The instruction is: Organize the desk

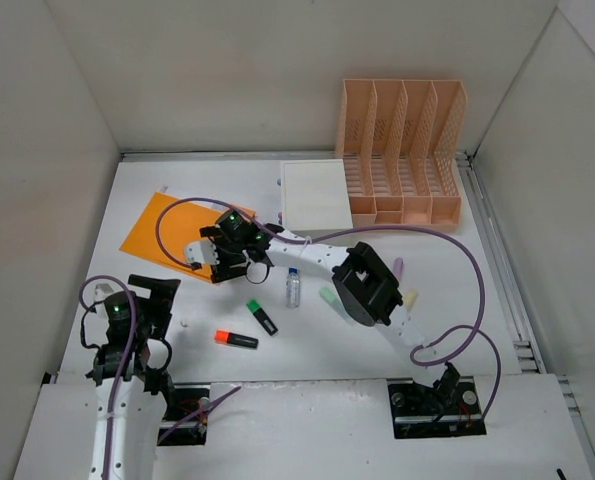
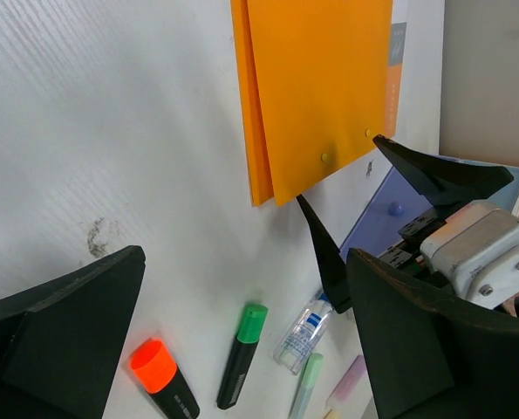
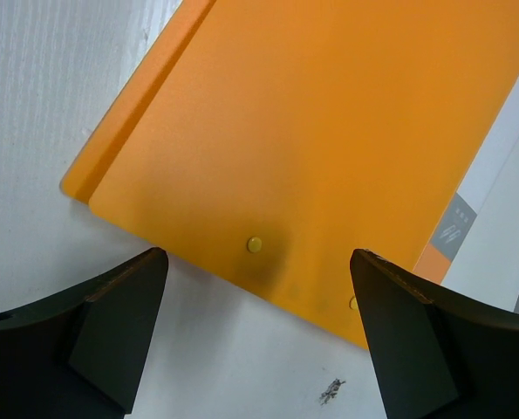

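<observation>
The desk (image 1: pixel 477 330) is a white tabletop between white walls. An orange folder (image 1: pixel 162 232) lies flat at its left. My right gripper (image 1: pixel 203 258) is open and empty, reaching across to the folder's near right edge. In the right wrist view its jaws (image 3: pixel 257 262) straddle that edge of the folder (image 3: pixel 329 131) from just above. My left gripper (image 1: pixel 153 292) is open and empty near the front left. In its wrist view (image 2: pixel 242 340) it looks at a green highlighter (image 2: pixel 242 353), an orange highlighter (image 2: pixel 163 380) and a small clear bottle (image 2: pixel 304 332).
A white box (image 1: pixel 315 195) and a peach slotted organizer (image 1: pixel 402 150) stand at the back. The green highlighter (image 1: pixel 262 316), orange highlighter (image 1: pixel 236 340), bottle (image 1: pixel 293 287) and pastel markers (image 1: pixel 329 297) lie mid-desk, partly under the right arm.
</observation>
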Motion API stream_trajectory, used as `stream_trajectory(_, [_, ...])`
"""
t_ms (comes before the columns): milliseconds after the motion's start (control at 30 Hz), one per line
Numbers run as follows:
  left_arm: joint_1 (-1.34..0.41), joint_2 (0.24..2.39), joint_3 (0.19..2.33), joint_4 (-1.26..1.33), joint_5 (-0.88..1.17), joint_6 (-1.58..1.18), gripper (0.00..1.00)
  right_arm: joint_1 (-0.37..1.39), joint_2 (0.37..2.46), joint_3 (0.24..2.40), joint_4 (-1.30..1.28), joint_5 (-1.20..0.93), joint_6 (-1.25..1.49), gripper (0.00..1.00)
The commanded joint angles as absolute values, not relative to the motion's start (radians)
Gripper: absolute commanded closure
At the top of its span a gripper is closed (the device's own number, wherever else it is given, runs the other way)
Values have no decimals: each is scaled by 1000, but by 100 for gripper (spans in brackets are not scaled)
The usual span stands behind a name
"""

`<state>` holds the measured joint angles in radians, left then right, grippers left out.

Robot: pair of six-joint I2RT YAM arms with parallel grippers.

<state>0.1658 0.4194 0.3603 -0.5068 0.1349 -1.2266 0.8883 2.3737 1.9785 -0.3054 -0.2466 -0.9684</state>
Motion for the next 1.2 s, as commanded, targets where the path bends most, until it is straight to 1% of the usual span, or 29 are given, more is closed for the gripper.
stream_trajectory(0, [173,442,348,-416,164,-1247,4,879,2327,2042,-219,-241,-919,17])
stream_trajectory(133, [173,460,298,-336,196,-1272,4,874,2318,2045,-209,-241,-902,16])
stream_trajectory(333, [173,540,190,-68,259,-1338,8,868,2316,2045,-199,-238,-885,17])
stream_trajectory(367, [173,575,181,25,265,-1348,9,864,2315,2043,-196,-235,-885,17])
stream_trajectory(433, [173,612,172,111,281,-1350,9,862,2318,2037,-198,-241,-884,17])
stream_trajectory(633, [173,753,198,245,305,-1336,9,853,2316,1976,-198,-258,-942,16])
stream_trajectory(733, [173,790,218,250,310,-1335,10,847,2304,1936,-198,-296,-986,17])
stream_trajectory(833, [173,776,233,198,293,-1328,10,845,2299,1898,-196,-321,-1072,18])
stream_trajectory(933, [173,721,235,125,268,-1325,9,842,2302,1882,-196,-344,-1135,21])
stream_trajectory(1167, [173,529,186,5,235,-1362,9,838,2318,1882,-192,-382,-1175,30])
